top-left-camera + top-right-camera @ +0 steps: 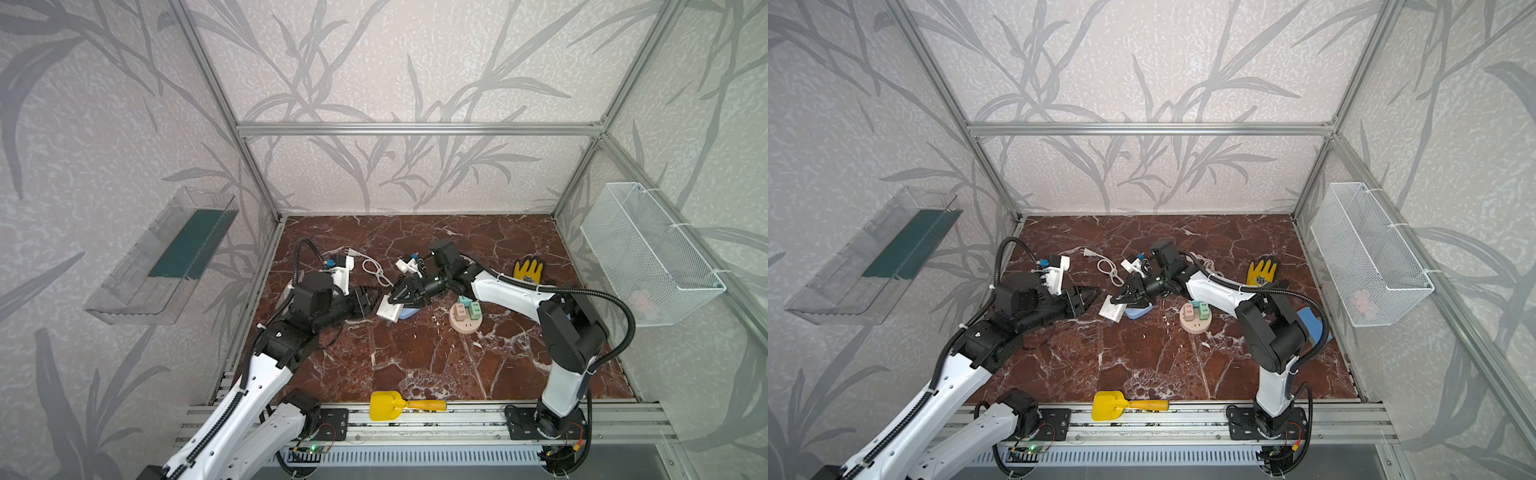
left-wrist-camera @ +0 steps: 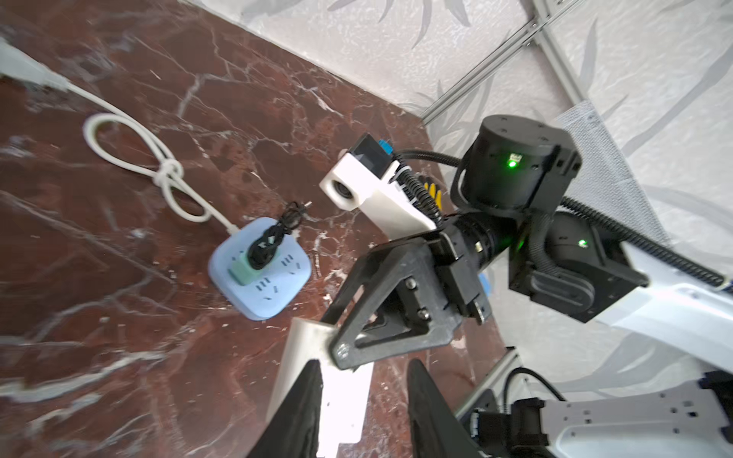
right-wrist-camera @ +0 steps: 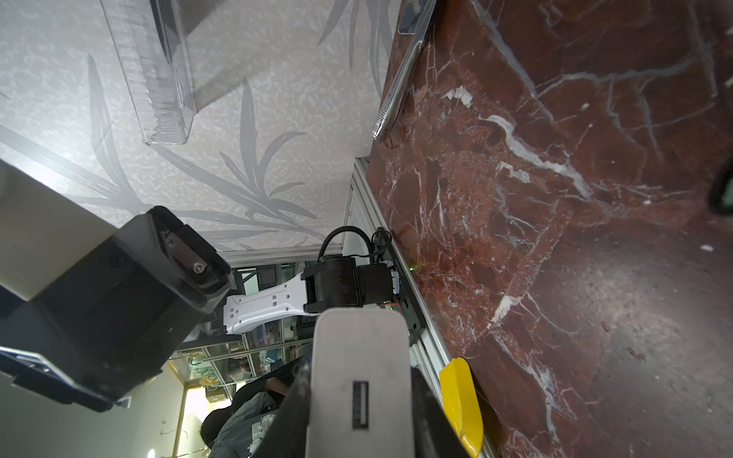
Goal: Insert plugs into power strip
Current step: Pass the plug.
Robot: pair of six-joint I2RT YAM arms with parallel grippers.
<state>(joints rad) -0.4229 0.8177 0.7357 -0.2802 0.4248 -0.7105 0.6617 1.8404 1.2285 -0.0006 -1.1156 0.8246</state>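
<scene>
— Where is the white charger block (image 1: 388, 313) found?
— Clamped in the right gripper (image 1: 391, 300), at nine o'clock of the blue power strip (image 2: 277, 293).
— And the left gripper (image 2: 363, 370)?
— Seen parted, empty, at the block's nine o'clock. A knotted cable (image 1: 376, 272) lies beyond.

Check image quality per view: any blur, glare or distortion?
Top views: evenly lit and sharp, frame bars splayed by the wide lens. Left wrist: white charger blown out, left gripper fingers dark and soft. Right wrist: charger close, soft and shaded; floor blurred nearby.
</scene>
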